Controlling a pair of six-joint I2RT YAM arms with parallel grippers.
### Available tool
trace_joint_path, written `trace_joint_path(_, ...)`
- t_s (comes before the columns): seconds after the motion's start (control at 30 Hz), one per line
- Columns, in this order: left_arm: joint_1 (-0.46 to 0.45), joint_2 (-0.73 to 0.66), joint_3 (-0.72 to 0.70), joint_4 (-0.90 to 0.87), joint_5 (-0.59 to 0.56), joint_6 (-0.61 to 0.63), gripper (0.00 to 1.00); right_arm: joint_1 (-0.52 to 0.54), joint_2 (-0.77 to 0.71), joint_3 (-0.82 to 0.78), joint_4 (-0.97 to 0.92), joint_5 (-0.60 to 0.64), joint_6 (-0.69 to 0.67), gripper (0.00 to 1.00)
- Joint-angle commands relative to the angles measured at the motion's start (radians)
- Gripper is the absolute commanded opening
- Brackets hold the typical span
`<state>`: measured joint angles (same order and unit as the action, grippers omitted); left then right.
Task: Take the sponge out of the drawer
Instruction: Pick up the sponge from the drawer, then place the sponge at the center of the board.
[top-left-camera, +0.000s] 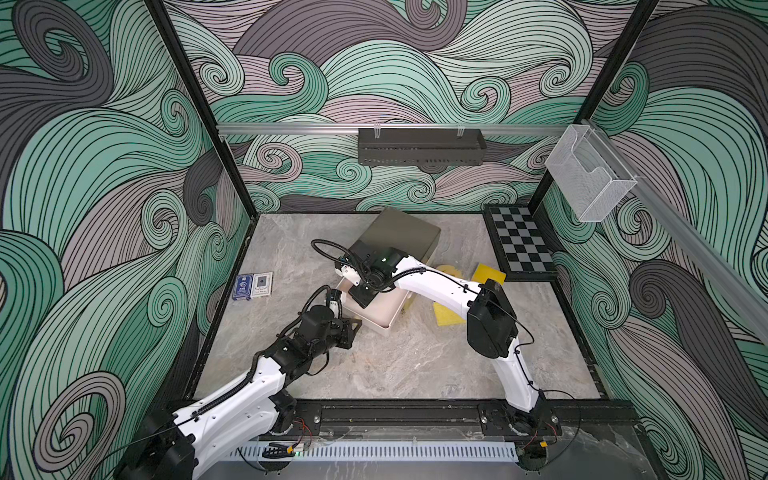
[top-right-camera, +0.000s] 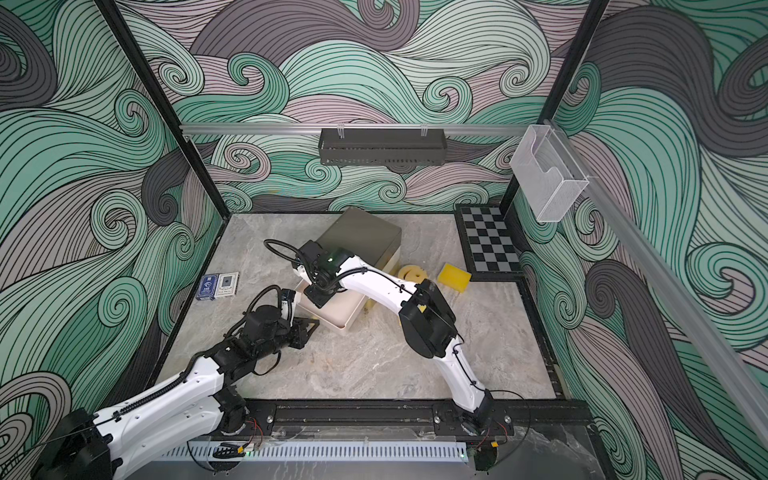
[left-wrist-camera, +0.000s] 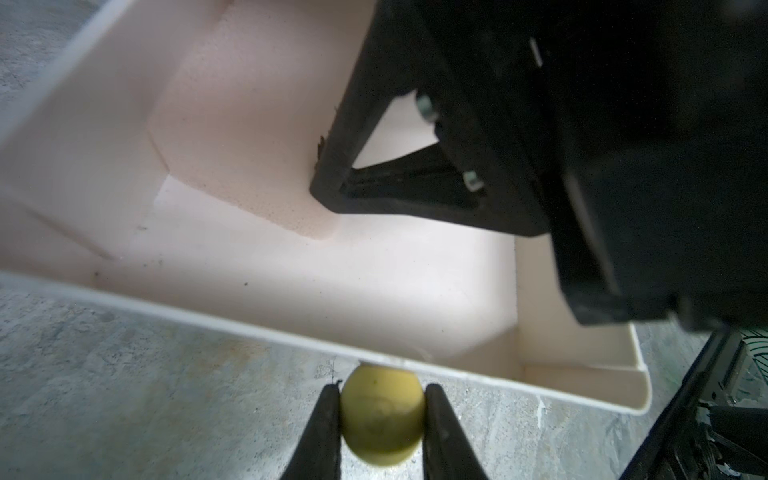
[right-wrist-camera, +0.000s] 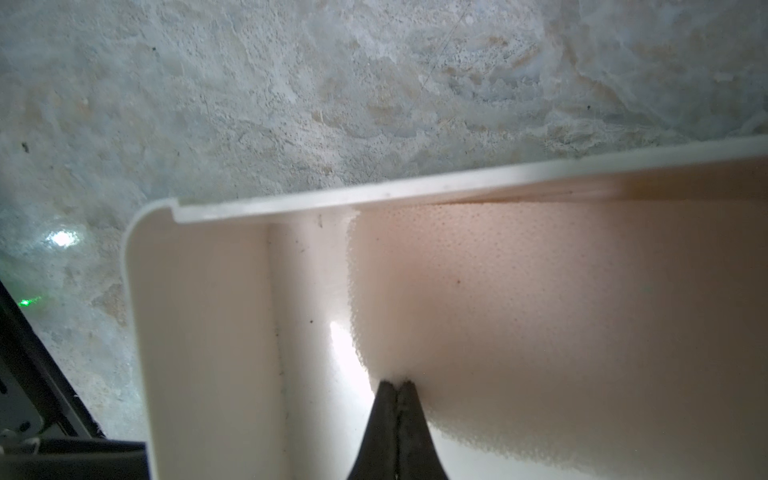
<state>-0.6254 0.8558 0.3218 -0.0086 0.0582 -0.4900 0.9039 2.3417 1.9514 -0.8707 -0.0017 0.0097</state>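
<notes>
The cream drawer (top-left-camera: 384, 322) stands pulled out of its olive-topped cabinet (top-left-camera: 401, 235) in both top views. Inside it lies a pale pink porous sponge (right-wrist-camera: 540, 311), also seen in the left wrist view as the sponge (left-wrist-camera: 232, 137). My right gripper (right-wrist-camera: 398, 384) reaches down into the drawer (right-wrist-camera: 374, 199), jaws shut and pinching the sponge's puckered edge. My left gripper (left-wrist-camera: 382, 399) is shut on the drawer's yellow-green knob (left-wrist-camera: 382, 424) at the front wall (left-wrist-camera: 249, 328). From above, the left gripper (top-left-camera: 355, 326) sits at the drawer's near corner and the right gripper (top-left-camera: 360, 294) over its inside.
Yellow sponges (top-left-camera: 490, 274) (top-left-camera: 446, 316) and a yellow foam ring (top-right-camera: 409, 272) lie right of the cabinet. Two card boxes (top-left-camera: 253, 286) sit to the left. A checkerboard (top-left-camera: 519, 245) fills the back right corner. A black shelf (top-left-camera: 419, 145) and a clear holder (top-left-camera: 590, 174) hang on the walls.
</notes>
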Motion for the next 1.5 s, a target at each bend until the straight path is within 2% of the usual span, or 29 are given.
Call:
trace_joint_path(0.0, -0.005, 0.014, 0.028, -0.037, 0.003, 0.008, 0.16, -0.010, 0.005, -0.007, 0.049, 0.018, 0.006, 0.00)
trace_joint_path(0.5, -0.005, 0.037, 0.027, 0.001, -0.024, 0.013, 0.16, -0.006, -0.445, -0.290, 0.085, -0.197, 0.051, 0.00)
trace_joint_path(0.7, -0.005, 0.061, 0.041, 0.022, -0.020, 0.019, 0.16, -0.002, -0.680, -0.451, 0.087, -0.209, 0.103, 0.00)
trace_joint_path(0.8, -0.005, 0.064, 0.043, 0.027, -0.023, 0.023, 0.16, -0.019, -0.809, -0.523, 0.062, -0.162, 0.121, 0.00)
trace_joint_path(0.9, -0.005, 0.065, 0.042, 0.033, -0.020, 0.021, 0.16, -0.091, -0.934, -0.586, 0.019, -0.096, 0.144, 0.00)
trace_joint_path(1.1, -0.005, 0.065, 0.049, 0.041, -0.014, 0.028, 0.16, -0.374, -1.086, -0.786, 0.023, -0.072, 0.212, 0.00)
trace_joint_path(1.2, -0.005, 0.065, 0.051, 0.043, -0.014, 0.031, 0.16, -0.507, -1.070, -0.867, 0.044, -0.025, 0.242, 0.00)
trace_joint_path(1.33, -0.005, 0.071, 0.054, 0.045, -0.013, 0.032, 0.15, -0.680, -0.983, -0.945, 0.108, -0.044, 0.253, 0.00)
trace_joint_path(1.47, -0.005, 0.087, 0.064, 0.047, -0.009, 0.037, 0.16, -0.755, -0.853, -0.961, 0.147, -0.005, 0.250, 0.00)
